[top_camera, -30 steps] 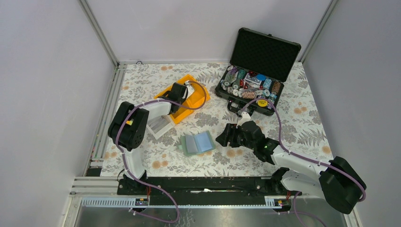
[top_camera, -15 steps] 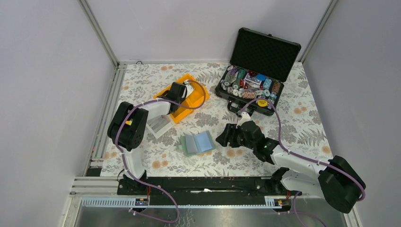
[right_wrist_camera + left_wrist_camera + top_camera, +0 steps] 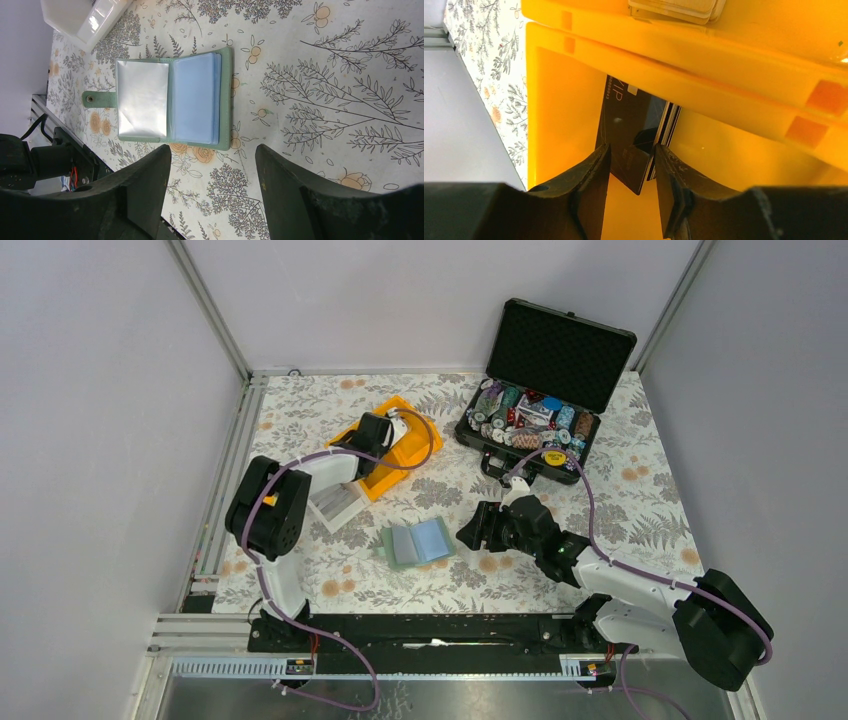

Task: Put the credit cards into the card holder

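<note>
My left end effector [image 3: 631, 150] reaches down into the yellow bin [image 3: 564, 115] at the far left of the surface [image 3: 325, 100]. Its fingers stand a narrow way apart, with the near corner of the top card poking up into the gap between them. The pads are not pressed onto it, and bare yellow shows below the corner. The credit cards [image 3: 624, 115] sit there as a small black stack with white lettering on the top one, leaning against the bin's inner wall, their edges fanned a little on the right side. My right end effector [image 3: 212, 150] hangs low over the flowered surface with its fingers spread wide and nothing in them. The card holder [image 3: 172, 100] lies just beyond those fingertips, opened flat on the surface with its sage-green cover down and its clear pockets up: one page pale and silvery, the other pale blue, the snap tab sticking out from the silvery side. It rests between my two arms, well apart from the yellow bin. A white bin [image 3: 335, 505] sits just beside the yellow one, and an open black case [image 3: 560, 340] of poker chips stands at the far right.
</note>
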{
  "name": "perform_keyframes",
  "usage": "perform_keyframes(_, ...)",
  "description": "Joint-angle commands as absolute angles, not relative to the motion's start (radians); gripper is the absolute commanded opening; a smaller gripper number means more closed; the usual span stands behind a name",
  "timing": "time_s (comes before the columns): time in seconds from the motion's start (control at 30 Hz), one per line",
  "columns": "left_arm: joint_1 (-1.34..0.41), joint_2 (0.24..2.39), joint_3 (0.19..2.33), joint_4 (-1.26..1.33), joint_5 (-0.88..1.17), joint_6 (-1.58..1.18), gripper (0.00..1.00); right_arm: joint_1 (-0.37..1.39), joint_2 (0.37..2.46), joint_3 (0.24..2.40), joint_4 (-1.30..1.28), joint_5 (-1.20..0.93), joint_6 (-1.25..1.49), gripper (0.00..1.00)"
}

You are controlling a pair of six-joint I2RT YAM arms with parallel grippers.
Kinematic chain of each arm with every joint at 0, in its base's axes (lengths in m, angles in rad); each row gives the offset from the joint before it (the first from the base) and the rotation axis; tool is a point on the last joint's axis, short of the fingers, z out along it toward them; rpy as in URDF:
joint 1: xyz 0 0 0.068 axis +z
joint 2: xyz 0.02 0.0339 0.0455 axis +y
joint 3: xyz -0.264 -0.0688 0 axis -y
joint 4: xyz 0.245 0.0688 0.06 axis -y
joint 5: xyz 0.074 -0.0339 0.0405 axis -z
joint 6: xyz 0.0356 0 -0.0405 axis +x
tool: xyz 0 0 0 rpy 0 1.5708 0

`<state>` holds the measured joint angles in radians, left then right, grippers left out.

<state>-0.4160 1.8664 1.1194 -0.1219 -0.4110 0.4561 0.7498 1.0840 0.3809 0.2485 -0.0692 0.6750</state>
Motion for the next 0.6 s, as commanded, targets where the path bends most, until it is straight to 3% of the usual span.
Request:
perform_keyframes(0.0,-0.401,1.794,1.137,-0.080,-0.436,0.465,0.40,0.740,1.083,0.389,0.278,-0.055,0.667,0.70)
perform_keyframes(0.57,-0.391,1.809,1.153,-0.125,-0.385,0.455,0.48,0.739,1.076,0.384,0.278,-0.055,0.670,0.70)
